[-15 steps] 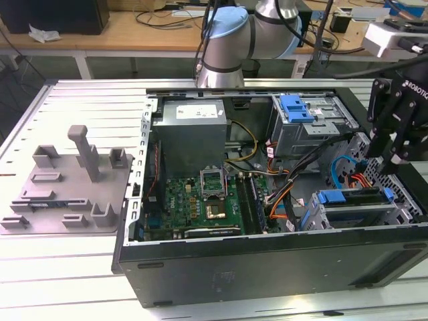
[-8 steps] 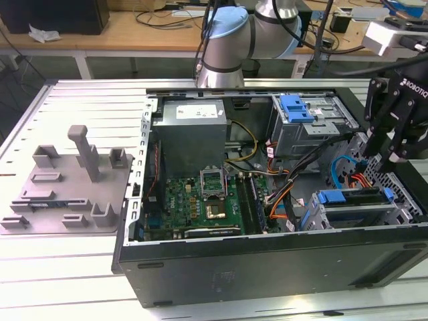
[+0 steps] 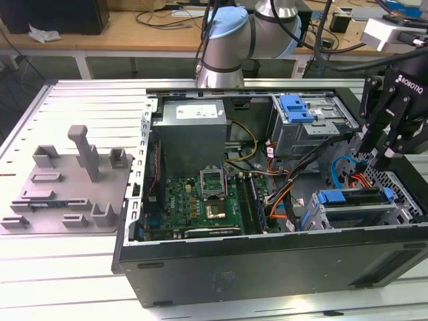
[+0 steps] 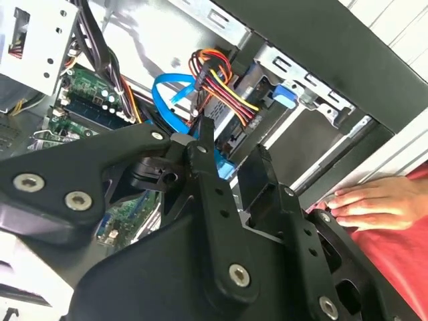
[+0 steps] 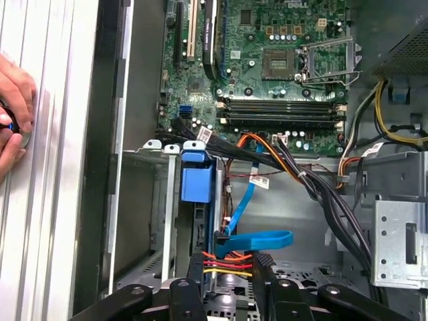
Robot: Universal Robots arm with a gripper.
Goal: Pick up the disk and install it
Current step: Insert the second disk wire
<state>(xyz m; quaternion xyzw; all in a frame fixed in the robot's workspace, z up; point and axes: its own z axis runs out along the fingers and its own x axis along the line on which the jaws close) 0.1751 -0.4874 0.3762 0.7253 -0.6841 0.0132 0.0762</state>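
The disk (image 3: 354,208) sits edge-up in the lower drive cage at the case's front right in the exterior view, its blue carrier frame along the top. In the first wrist view its blue tab (image 5: 197,180) stands at the cage mouth. In the second wrist view its silver body (image 4: 224,124) lies by red, yellow and orange wires. My black gripper (image 3: 381,155) hovers just above the cage's rear end. It is open in both wrist views (image 5: 232,284) (image 4: 231,164), with nothing between its fingers.
The open computer case holds a motherboard (image 3: 200,200), a grey power-supply box (image 3: 194,137), an upper cage with a blue bracket (image 3: 297,107) and cable bundles (image 5: 321,194). A blue flat cable (image 5: 257,237) loops under the gripper. A person's hand (image 5: 13,100) rests on the table beside the case. A grey fixture (image 3: 70,184) stands left.
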